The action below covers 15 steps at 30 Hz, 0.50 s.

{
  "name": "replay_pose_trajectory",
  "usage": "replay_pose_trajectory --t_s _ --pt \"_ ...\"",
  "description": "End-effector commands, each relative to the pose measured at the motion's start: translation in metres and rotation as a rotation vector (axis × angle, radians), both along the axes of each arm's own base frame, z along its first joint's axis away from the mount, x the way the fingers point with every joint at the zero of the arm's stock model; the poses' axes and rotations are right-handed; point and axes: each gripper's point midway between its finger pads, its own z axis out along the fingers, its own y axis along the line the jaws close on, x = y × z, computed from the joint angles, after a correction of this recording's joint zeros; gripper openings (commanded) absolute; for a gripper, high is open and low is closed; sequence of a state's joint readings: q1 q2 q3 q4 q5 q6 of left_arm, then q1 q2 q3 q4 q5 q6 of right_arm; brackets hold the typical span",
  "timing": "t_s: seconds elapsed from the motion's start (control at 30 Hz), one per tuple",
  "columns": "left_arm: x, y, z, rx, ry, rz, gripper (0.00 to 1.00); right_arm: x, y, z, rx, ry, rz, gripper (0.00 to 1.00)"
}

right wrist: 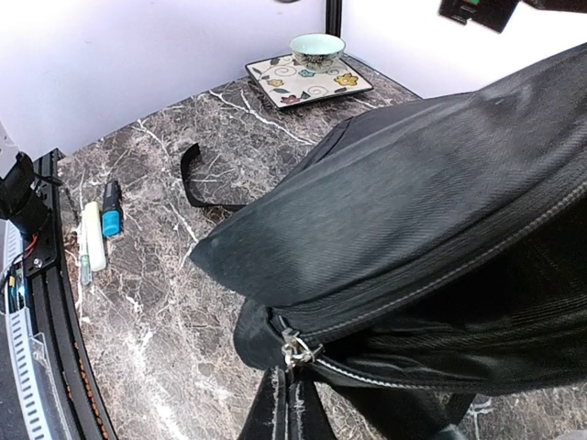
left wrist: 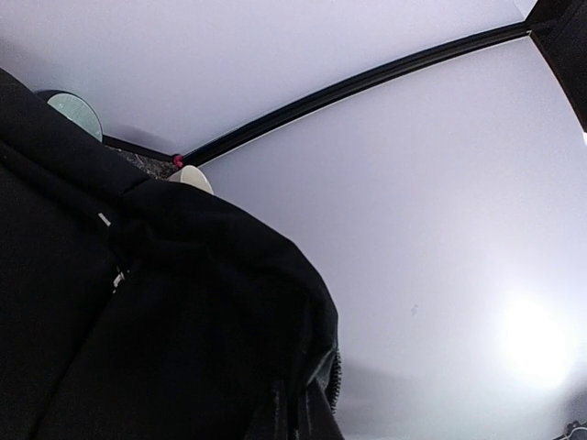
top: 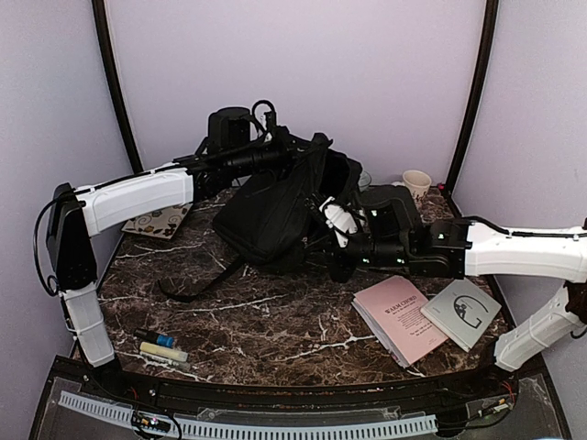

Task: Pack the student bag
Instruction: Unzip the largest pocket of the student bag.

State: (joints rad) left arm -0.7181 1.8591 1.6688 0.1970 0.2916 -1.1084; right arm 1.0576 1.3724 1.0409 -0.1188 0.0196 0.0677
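Top external view showed the student bag (top: 275, 215) slumped at the far middle of the desk (top: 275, 316), a black heap with its strap (top: 197, 280) trailing out toward the near left. The left arm (top: 138, 197) reached across to the bag's far top edge. The left fingers were lost against the black fabric there, but the left wrist view showed their tips at its bottom edge, pressed together. The right arm (top: 523, 252) came in low from the right edge. In the right wrist view the right fingers (right wrist: 275, 412) were pressed together, nipping the bag's zip pull (right wrist: 293, 348).

Edges were crowded and the middle was not. A patterned plate (right wrist: 307, 81) carrying a small bowl (right wrist: 317, 46) sat in the far left corner, partly under the left arm. A cup (top: 416, 183) stood in the far right corner. A blue marker (right wrist: 111, 211) and a white tube (right wrist: 92, 238) lay side by side close to the near left edge. A pink booklet (top: 399, 321) and a grey one (top: 463, 312) lay touching at the near right, the pink one's corner close to the near edge. Between these two groups ran a wide stretch of marble — near the bag, with only the strap loop cutting into its left part.
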Motion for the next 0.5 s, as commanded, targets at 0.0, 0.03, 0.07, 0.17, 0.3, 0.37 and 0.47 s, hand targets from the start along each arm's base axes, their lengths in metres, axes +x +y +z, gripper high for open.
replay_pose_trajectory --t_s 0.0,0.03,0.07,0.17,0.3,0.37,0.47 --pt "0.017 0.023 0.081 -0.209 -0.143 0.104 0.00 -0.018 0.004 -0.011 -0.049 0.003 0.030 0.00" --pt "0.018 0.023 0.086 -0.229 -0.142 0.097 0.00 -0.015 0.004 -0.012 -0.052 -0.002 0.007 0.00" --pt "0.019 0.022 0.089 -0.240 -0.140 0.094 0.00 -0.012 0.004 -0.013 -0.053 -0.008 -0.012 0.00" --pt "0.020 0.022 0.099 -0.264 -0.147 0.094 0.00 -0.007 0.009 -0.018 -0.053 -0.022 -0.046 0.00" --pt "0.023 0.022 0.107 -0.291 -0.151 0.106 0.00 -0.002 0.016 -0.034 -0.047 -0.009 -0.091 0.00" --pt "0.026 0.023 0.111 -0.311 -0.154 0.117 0.00 -0.002 0.019 -0.042 -0.035 0.013 -0.105 0.00" --pt "0.032 0.023 0.115 -0.328 -0.160 0.139 0.00 -0.005 0.028 -0.051 -0.041 0.025 -0.100 0.00"
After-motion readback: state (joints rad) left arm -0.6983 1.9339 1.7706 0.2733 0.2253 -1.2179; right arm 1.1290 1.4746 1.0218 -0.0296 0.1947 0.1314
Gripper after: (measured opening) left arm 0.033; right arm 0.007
